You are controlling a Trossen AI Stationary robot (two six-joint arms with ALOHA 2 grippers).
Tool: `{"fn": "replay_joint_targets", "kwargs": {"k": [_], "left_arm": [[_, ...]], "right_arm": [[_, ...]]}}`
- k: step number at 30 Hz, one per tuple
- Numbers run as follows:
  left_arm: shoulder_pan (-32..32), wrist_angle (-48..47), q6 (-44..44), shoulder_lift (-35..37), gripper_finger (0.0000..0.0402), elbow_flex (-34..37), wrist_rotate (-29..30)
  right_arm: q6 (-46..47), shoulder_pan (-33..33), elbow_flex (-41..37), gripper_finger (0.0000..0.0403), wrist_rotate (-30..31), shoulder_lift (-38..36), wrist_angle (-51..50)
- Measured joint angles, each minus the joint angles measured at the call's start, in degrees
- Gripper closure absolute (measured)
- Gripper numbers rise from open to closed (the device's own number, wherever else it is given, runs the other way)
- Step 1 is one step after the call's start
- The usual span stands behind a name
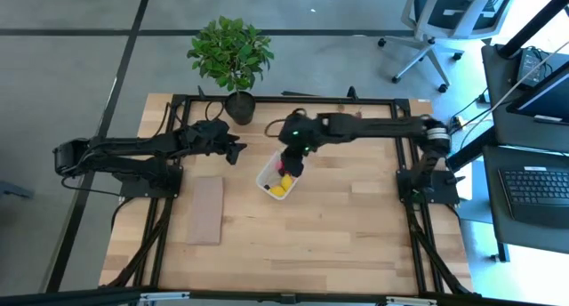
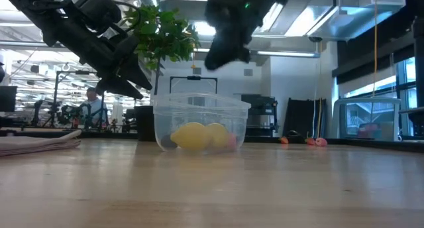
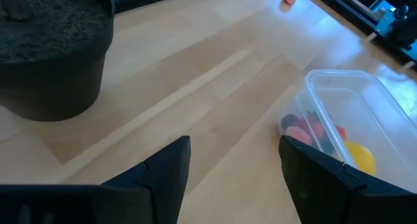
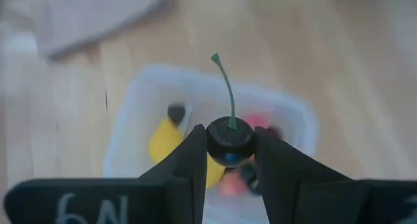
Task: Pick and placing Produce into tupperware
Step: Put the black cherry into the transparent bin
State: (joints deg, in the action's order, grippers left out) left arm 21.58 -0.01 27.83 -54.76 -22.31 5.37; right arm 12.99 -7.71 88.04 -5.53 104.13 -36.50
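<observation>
Low view placed the clear tupperware (image 2: 201, 122) nearest, standing on the wooden table (image 2: 265, 188) with yellow produce (image 2: 192, 135) resting inside it. Directly above the tub hung the right gripper (image 2: 225, 56), clear of its rim. In the right wrist view its jaws were clamped on a dark round cherry (image 4: 230, 141) with a thin green stem, held over the open tub, where yellow and pink pieces lay. To one side of the tub the left gripper (image 1: 233, 149) hovered above the table with its jaws apart and nothing between them. A folded tan cloth (image 1: 205, 210) lay beyond the left gripper toward the table's front edge. Farther back, a green potted plant (image 1: 231, 57) stood at the table's rear edge. Three small pink and orange pieces (image 2: 311, 141) lay on the far tabletop, well apart from the tub.
</observation>
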Motion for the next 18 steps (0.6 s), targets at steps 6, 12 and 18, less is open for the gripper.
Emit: {"fn": "replay_joint_targets", "kwargs": {"k": [6, 12, 18], "left_arm": [[0.0, 0.0, -0.1, 0.0, 0.0176, 0.0, 0.0], [0.0, 0.0, -1.9, 0.0, 0.0176, 0.0, 0.0], [0.0, -0.1, -2.0, 0.0, 0.0176, 0.0, 0.0]], "right_arm": [[-1.2, 1.6, 3.7, 0.0299, -5.4, 8.7, -4.3], [-1.6, 3.1, 3.7, 0.0299, -6.4, 13.6, -2.8], [-1.7, 3.2, 3.8, 0.0296, -6.2, 16.7, 1.4]]}}
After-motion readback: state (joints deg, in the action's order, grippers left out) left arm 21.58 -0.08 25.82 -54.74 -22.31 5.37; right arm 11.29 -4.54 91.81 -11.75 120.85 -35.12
